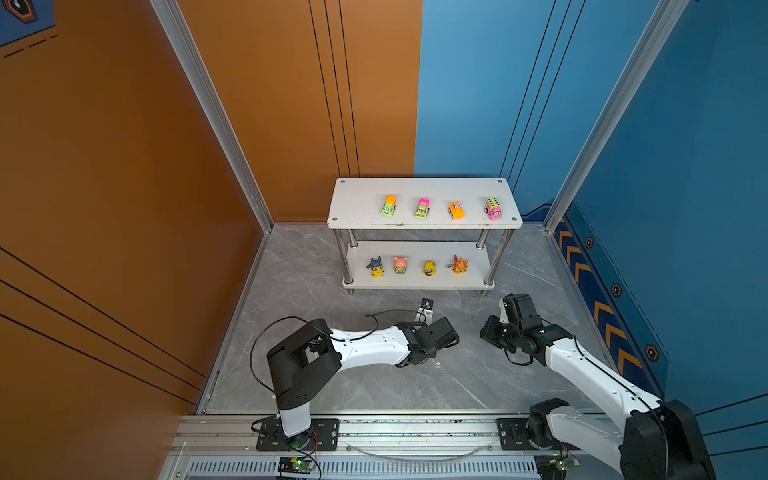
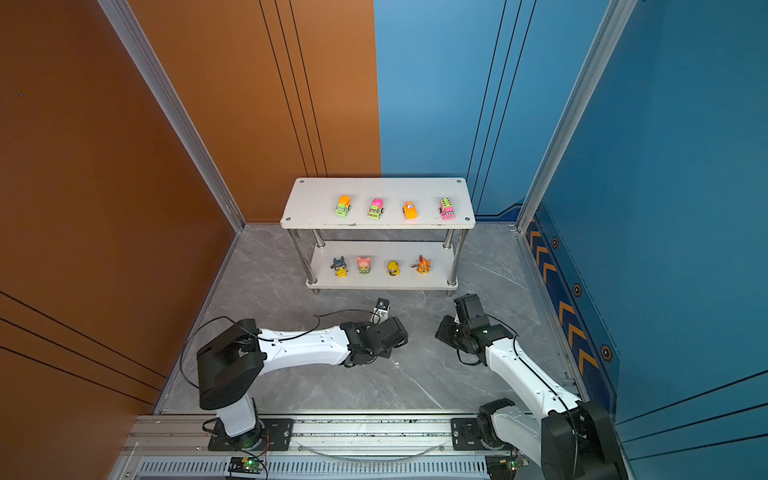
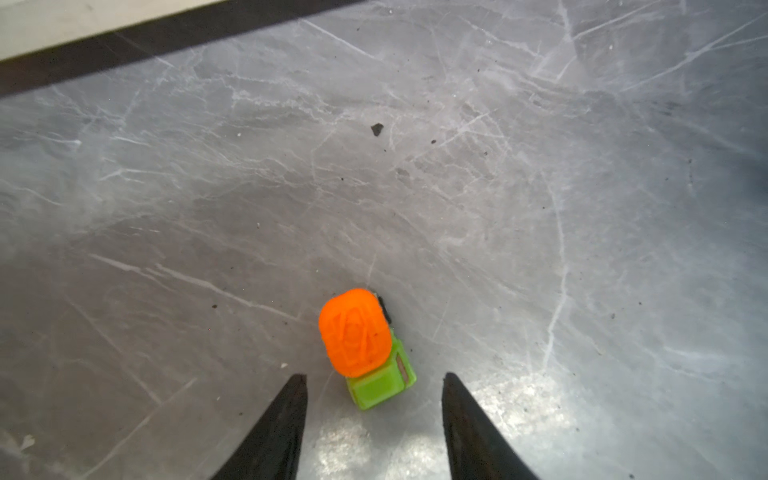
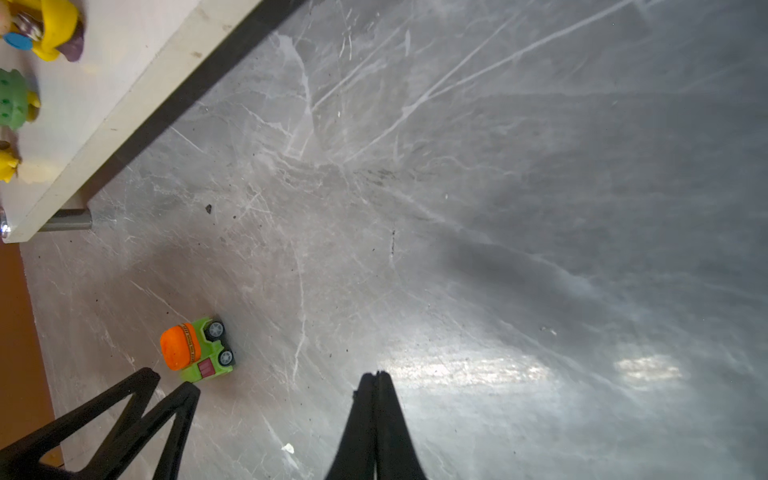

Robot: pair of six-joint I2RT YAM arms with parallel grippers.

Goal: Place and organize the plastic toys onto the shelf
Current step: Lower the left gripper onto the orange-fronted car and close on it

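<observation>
Left gripper [image 3: 374, 376], jaws apart, sits just beside a small green plastic toy truck with an orange drum [image 3: 357, 332] on the grey marble-patterned tabletop [image 3: 498, 208]; right gripper [image 4: 376, 376] is closed, empty.

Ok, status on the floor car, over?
Left gripper open, poised at green-orange car on floor, not gripped. Right gripper shut, empty. Eight other toys on shelf. Nothing in the way.
</observation>
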